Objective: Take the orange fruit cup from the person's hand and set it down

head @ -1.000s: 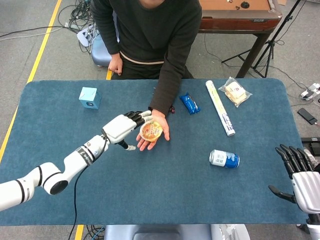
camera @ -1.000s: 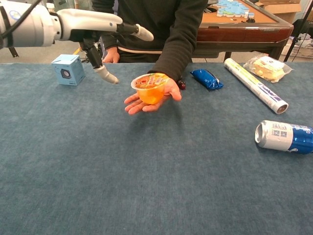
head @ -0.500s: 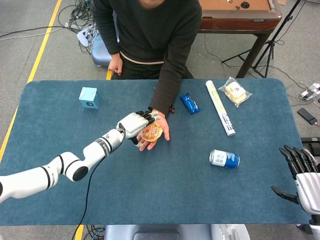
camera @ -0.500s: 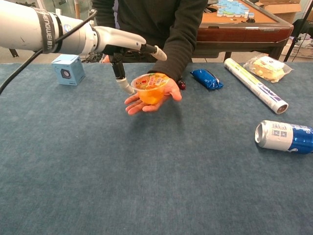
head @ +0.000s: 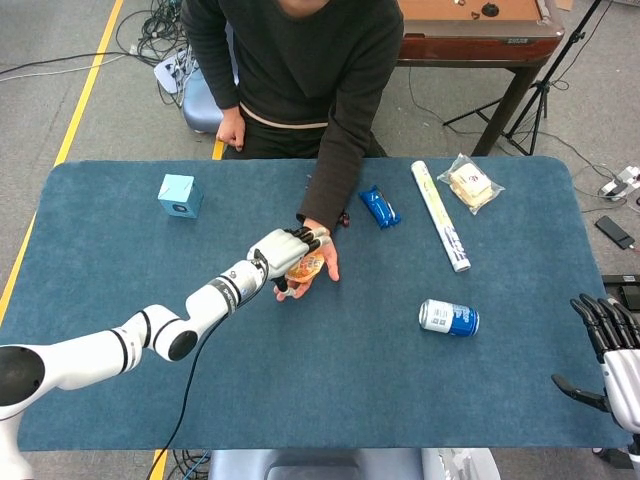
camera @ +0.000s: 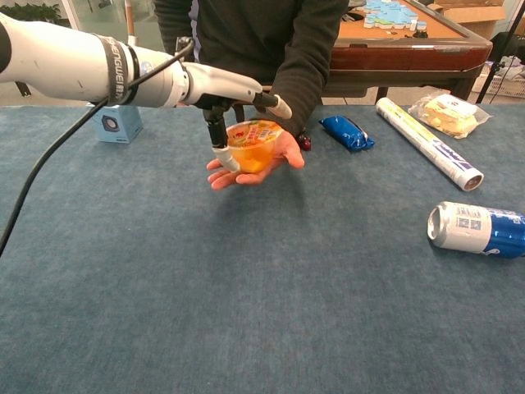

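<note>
The cup [camera: 253,145] sits in the person's hand [camera: 269,161], palm up over the blue tabletop [camera: 246,312], orange fruit showing through its clear wall under a printed lid. The left hand [camera: 232,89] reaches over it from the left, long fingers [camera: 275,103] stretched above the lid, thumb [camera: 220,139] hanging down at the cup's near-left side; whether it is touching the cup, I cannot tell, and the grasp is not closed around it. In the head view the left hand [head: 288,246] covers much of the cup [head: 306,266]. Over at the tabletop's right edge, the right hand [head: 612,350] hangs with fingers spread apart, holding nothing. Around the middle: a blue box [camera: 116,121] at far left, a blue packet [camera: 346,132] just right of the person's sleeve, a long roll [camera: 428,142] lying at a slant, a bagged sandwich [camera: 450,113] beside it, and a blue can [camera: 477,229] on its side well to the right. The tabletop is a felt-like blue cloth. Beyond it, grey carpet with a yellow line [head: 82,92], loose cables [head: 160,35], and a wooden table [head: 480,35] behind the seated person [head: 295,75].
</note>
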You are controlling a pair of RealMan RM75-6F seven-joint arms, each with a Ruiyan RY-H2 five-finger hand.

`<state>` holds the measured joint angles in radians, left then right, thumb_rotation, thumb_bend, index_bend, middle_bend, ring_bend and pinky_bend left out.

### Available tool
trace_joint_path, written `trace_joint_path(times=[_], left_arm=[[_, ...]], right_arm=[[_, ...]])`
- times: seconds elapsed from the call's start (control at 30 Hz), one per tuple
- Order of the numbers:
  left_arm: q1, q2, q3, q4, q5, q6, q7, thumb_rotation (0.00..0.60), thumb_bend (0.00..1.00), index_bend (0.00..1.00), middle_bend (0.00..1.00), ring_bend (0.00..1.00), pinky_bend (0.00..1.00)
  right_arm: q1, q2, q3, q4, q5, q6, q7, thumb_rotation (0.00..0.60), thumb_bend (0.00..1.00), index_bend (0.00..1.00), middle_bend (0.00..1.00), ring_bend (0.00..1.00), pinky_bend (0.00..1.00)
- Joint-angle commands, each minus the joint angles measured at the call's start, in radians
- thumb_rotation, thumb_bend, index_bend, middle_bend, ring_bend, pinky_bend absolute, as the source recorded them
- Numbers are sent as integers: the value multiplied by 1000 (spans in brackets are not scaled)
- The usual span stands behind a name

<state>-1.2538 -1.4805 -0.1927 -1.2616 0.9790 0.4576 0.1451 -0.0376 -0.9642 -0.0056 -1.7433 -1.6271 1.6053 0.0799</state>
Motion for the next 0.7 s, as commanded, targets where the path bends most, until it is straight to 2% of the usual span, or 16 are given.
trace_joint_path(times=[0.03,0.2,0.27,0.33,0.43,0.7], left_arm=[[-8,-20,4,25,-7,6,0,600,137,81,0,41,292],[-14,-52,3,68,-11,9,-15,600,137,204,17,183,423],[-10,-66,0,82,-7,22,-25,600,138,298,109,286,475],[-5,-74,-3,90,3,34,-33,600,138,376,192,349,504],[11,-81,-8,97,26,53,-61,600,138,437,260,415,555],[68,-17,-23,52,94,107,-132,600,138,463,294,450,585]], right_arm=[[-3,0,0,2,1,3,2,600,74,16,58,0,57],[-7,2,-1,3,2,7,5,600,74,16,57,0,57],[-9,2,-1,4,2,8,6,600,74,16,57,0,57],[-9,2,-1,4,3,9,6,600,74,16,57,0,56],[-11,1,0,4,3,9,8,600,74,16,57,0,57],[-12,0,1,5,-2,13,9,600,74,16,58,0,57]])
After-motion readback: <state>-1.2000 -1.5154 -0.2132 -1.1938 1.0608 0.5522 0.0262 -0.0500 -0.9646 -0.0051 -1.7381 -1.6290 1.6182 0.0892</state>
